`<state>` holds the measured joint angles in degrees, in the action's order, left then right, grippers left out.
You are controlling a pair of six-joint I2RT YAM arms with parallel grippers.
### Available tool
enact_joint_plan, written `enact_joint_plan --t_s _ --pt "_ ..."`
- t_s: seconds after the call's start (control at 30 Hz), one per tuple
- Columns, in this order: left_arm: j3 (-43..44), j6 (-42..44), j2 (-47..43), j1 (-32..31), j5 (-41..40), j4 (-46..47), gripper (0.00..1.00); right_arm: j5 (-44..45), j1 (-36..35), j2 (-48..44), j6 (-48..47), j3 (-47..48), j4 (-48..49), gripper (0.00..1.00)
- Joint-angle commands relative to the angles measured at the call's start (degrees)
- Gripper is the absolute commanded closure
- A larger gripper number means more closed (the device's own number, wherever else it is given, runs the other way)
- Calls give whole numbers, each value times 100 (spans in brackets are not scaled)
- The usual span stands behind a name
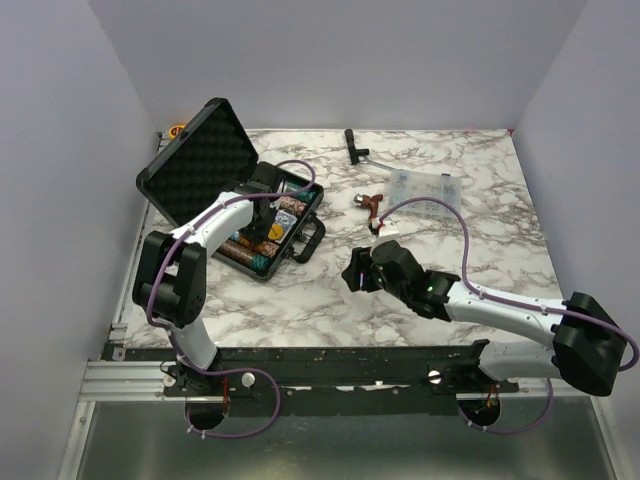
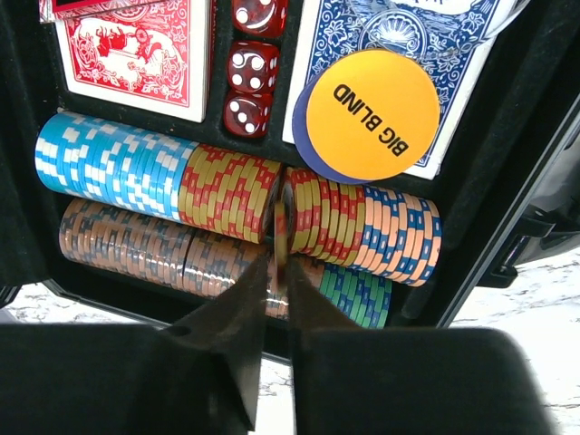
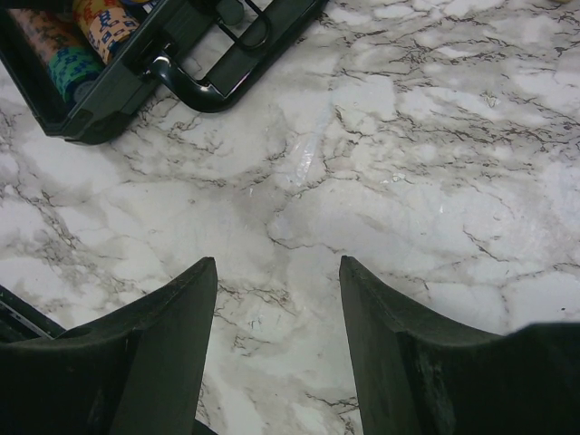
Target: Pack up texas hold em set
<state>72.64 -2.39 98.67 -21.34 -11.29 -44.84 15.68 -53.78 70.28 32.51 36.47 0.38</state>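
Note:
The black briefcase (image 1: 300, 240) lies open at the left, its foam-lined lid (image 1: 195, 165) raised. My left gripper (image 1: 262, 232) is over its tray, shut on one poker chip (image 2: 281, 227) held on edge in the gap of the upper chip row (image 2: 118, 163). The left wrist view also shows a lower chip row (image 2: 136, 245), a blue card deck (image 2: 344, 36) with a yellow BIG BLIND disc (image 2: 372, 113) on it, a red deck (image 2: 136, 45) and red dice (image 2: 252, 68). My right gripper (image 1: 352, 272) is open and empty above bare marble, right of the case handle (image 3: 227, 72).
A clear compartment box (image 1: 425, 185) sits at the back right. A black tool (image 1: 353, 143) lies at the far edge. A small brown-red item (image 1: 370, 202) lies mid-table. White walls enclose the marble table (image 1: 480, 250).

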Motion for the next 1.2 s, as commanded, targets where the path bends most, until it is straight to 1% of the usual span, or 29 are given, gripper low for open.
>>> enact_joint_plan --t_s 0.0,0.03,0.1,0.17,0.3,0.37,0.47,0.5,0.57,0.67,0.8,0.87,0.93,0.97,1.0,1.07,1.13,1.17 --pt "180 -87 24 64 -227 85 78 -2 17 89 101 -45 128 41" --pt "180 -130 6 77 -241 81 74 -20 18 102 110 -50 129 41" --pt "163 -187 -21 95 -259 92 67 -52 17 117 123 -60 146 41" --pt "141 -225 -73 96 -293 98 64 -71 17 121 133 -74 155 41" --pt "174 -400 -250 136 -325 19 60 -92 14 100 159 -104 157 41" --pt "244 -602 -493 226 -339 -61 58 -115 17 79 201 -119 155 41" --pt "303 -949 -1034 472 -287 -25 43 -157 17 64 278 -183 155 41" --pt "288 -1004 -1257 560 -168 45 40 -168 17 58 297 -211 163 41" --pt "292 -1074 -1585 755 186 153 36 -208 17 71 337 -258 181 41" --pt "323 -1122 -1787 957 814 266 36 -265 17 73 405 -343 198 41" --pt "364 -1307 -1471 1162 1783 294 44 -407 17 22 474 -451 285 41" --pt "251 -1443 -1286 1238 2136 406 49 -441 17 -19 501 -473 294 41" --pt "-4 -1584 -1170 1334 2508 714 55 -456 15 -87 506 -522 292 41" --pt "-139 -1658 -1105 1388 2698 830 59 -453 17 -119 506 -546 304 41" --pt "-238 -1711 -1029 1439 2875 951 66 -452 17 -145 502 -561 305 41" --pt "-389 -1826 -908 1537 3260 1161 76 -469 16 -196 504 -595 302 41" --pt "-525 -1945 -789 1617 3585 1374 82 -491 17 -252 510 -646 304 41" --pt "-560 -1985 -720 1637 3700 1461 84 -501 17 -270 520 -657 305 41"
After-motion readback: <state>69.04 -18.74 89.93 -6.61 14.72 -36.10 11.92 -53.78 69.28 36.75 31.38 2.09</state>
